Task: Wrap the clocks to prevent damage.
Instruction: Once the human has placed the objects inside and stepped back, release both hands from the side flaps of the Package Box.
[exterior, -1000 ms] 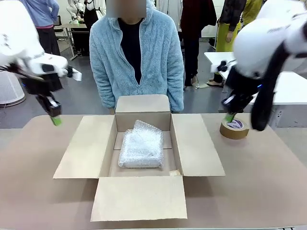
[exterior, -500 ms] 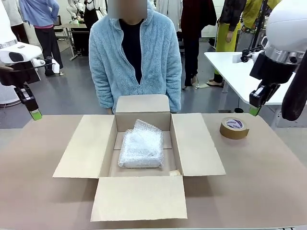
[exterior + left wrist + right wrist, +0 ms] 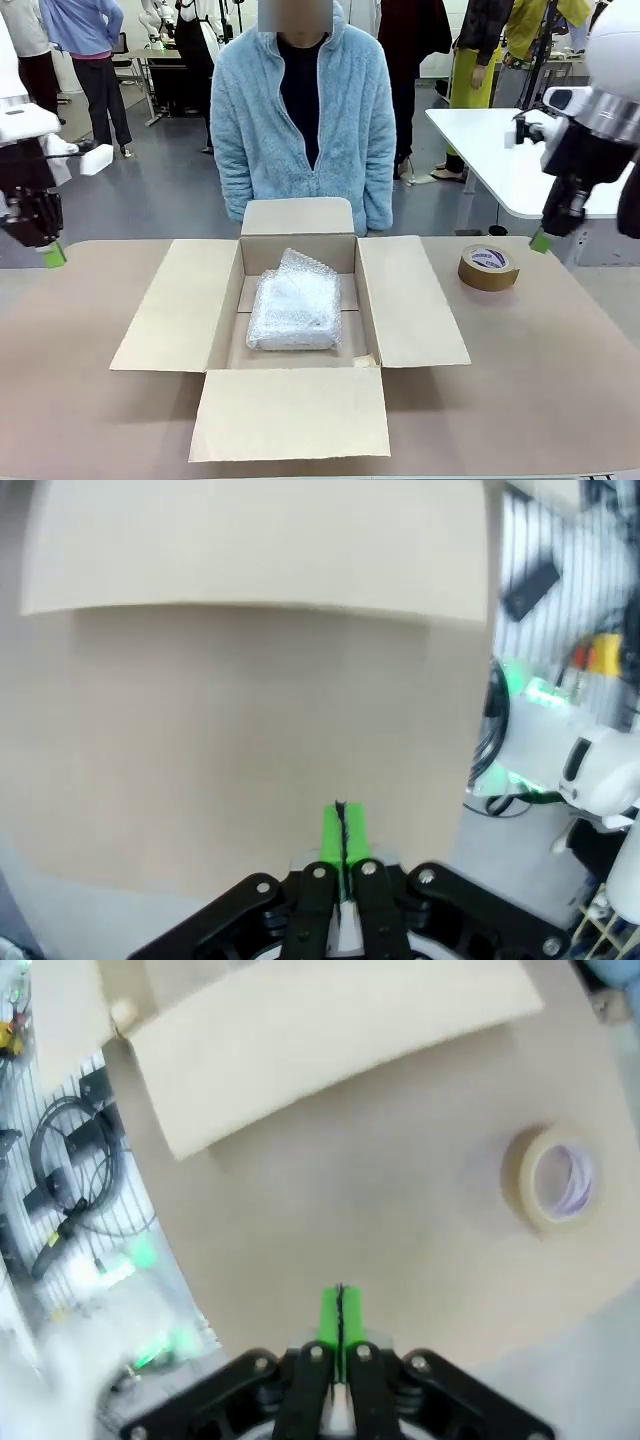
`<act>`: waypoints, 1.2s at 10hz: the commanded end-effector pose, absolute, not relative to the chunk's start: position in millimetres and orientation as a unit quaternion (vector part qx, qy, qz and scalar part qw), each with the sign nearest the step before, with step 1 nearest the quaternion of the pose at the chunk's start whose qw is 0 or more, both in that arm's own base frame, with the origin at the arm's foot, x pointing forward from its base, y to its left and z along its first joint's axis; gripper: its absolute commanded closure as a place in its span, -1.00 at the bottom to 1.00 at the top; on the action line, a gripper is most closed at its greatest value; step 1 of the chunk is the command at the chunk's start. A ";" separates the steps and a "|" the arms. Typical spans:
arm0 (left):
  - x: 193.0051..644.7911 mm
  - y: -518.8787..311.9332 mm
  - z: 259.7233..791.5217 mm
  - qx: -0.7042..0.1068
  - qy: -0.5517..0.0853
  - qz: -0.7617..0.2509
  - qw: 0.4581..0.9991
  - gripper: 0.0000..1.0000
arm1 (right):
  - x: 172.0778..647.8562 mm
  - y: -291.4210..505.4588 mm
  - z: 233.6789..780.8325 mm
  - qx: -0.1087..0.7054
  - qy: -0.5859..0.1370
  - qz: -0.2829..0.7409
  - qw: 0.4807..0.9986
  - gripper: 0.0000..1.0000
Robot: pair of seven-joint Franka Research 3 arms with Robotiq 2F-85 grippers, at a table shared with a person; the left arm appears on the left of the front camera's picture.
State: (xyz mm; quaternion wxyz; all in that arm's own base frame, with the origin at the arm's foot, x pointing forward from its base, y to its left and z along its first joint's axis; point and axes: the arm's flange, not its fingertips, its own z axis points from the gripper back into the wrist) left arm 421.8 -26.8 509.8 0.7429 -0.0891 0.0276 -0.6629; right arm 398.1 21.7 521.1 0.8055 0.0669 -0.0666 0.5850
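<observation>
Left jaws and right jaws were both pinched fully together, nothing in either. Left hovered at the table's (image 3: pixel 540 400) left edge, right near the tape roll (image 3: pixel 488 267). The bubble-wrap bundle (image 3: pixel 295 305) of clocks lay inside the open cardboard box (image 3: pixel 175 310) mid-table. Wrapping looked done. Likely next: draw the arms back outward, jaws still shut, leaving the box open.

Open brown cardboard box (image 3: pixel 290 420) on the tan table (image 3: pixel 80 400), near and side flaps spread flat, far flap raised. Right of the box, apart from its right flap, a brown tape roll (image 3: pixel 488 267) lying flat. Behind the box, a person in a light blue fleece jacket (image 3: pixel 350 120), standing.
</observation>
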 end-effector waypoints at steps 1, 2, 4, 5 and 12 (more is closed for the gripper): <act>441.1 -12.1 519.2 -0.119 0.016 -0.742 0.660 0.99 | 409.4 0.2 518.8 0.118 -0.077 0.673 0.726 0.98; 421.8 -26.8 509.8 -0.089 0.028 -0.663 0.743 0.99 | 398.1 21.7 521.1 0.067 -0.067 0.585 0.806 0.98; 421.8 -26.8 509.8 -0.089 0.028 -0.663 0.743 0.99 | 398.1 21.7 521.1 0.067 -0.067 0.585 0.806 0.98; 421.8 -26.8 509.8 -0.089 0.028 -0.663 0.743 0.99 | 398.1 21.7 521.1 0.067 -0.067 0.585 0.806 0.98; 422.9 50.8 454.2 -0.217 -0.247 -0.635 0.699 0.99 | 402.5 -64.0 453.3 0.306 -0.314 0.578 0.689 0.98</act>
